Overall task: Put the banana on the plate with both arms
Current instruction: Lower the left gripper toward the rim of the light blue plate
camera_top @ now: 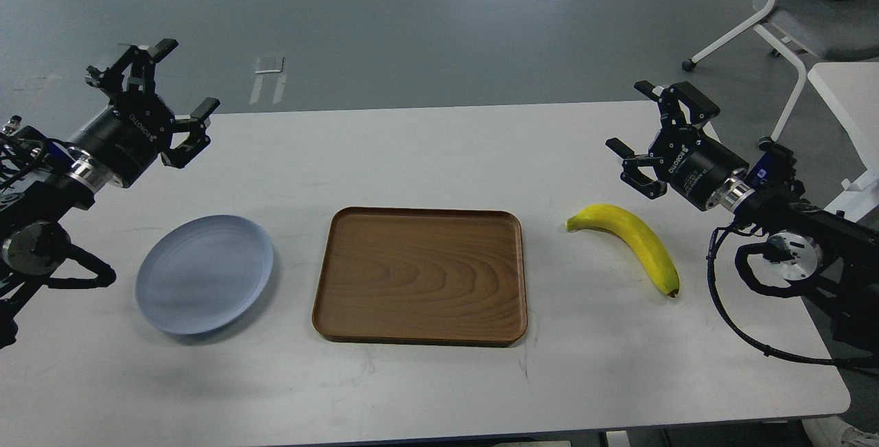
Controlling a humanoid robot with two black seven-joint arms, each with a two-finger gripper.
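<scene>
On the white worktop (439,378), nearest the viewer, three things are laid in a row: the pale blue-grey plate (204,274) on the left, empty; a brown wooden tray (420,275) in the middle, also empty; and the banana (635,246) on the right, flat on the bare surface, well apart from the plate with the tray between them. The banana's dark tip is turned toward the near right and its greenish stem end toward the tray. It is judged to be light, fairly firm but easily bruised, with a smooth skin that may slip under a hard pinch; a gentle hold across the thick middle of the curve is judged best, away from the tapering ends. Farther back, the right end effector (651,152) is held above the worktop near the banana, its fingers spread wide and nothing between them. The left end effector (159,97) is raised beyond the plate, likewise spread wide and empty. Beyond the worktop, grey floor and a white chair (790,28) are seen.
</scene>
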